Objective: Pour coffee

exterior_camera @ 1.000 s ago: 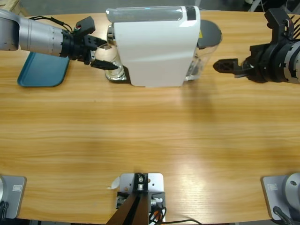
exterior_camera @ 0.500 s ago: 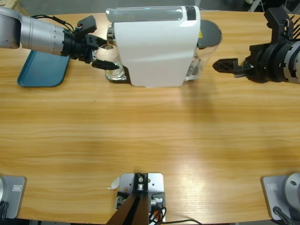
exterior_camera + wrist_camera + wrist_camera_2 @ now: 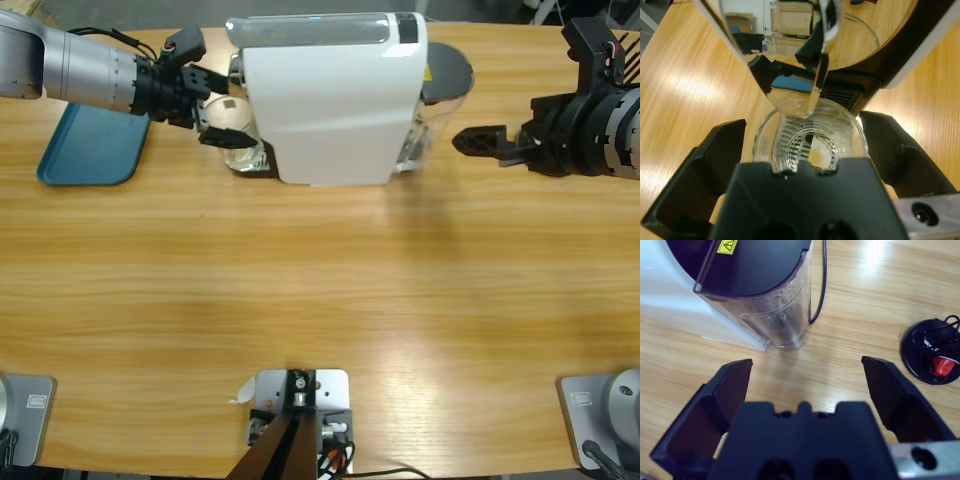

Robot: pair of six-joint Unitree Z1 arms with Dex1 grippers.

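A clear glass tumbler (image 3: 810, 142) stands on the drip grate of the white coffee machine (image 3: 330, 100), right under its chrome spout (image 3: 817, 75). A small patch of pale brown coffee (image 3: 821, 154) lies at the tumbler's bottom. My left gripper (image 3: 805, 122) is open, with one jaw on each side of the tumbler and close to its wall. In the high view the left gripper (image 3: 235, 113) reaches in from the upper left to the machine's left end. My right gripper (image 3: 465, 141) hangs open and holds nothing at the right, near the machine's water tank (image 3: 765, 300).
A teal tray (image 3: 90, 150) lies at the far left under the left arm. A black cable (image 3: 820, 285) runs beside the tank. A black round holder with a red capsule (image 3: 932, 360) sits on the wooden table (image 3: 320, 290) to the right.
The left gripper has moved a little towards the back of the table and opened wider around the tumbler at the machine. The right arm has not moved.
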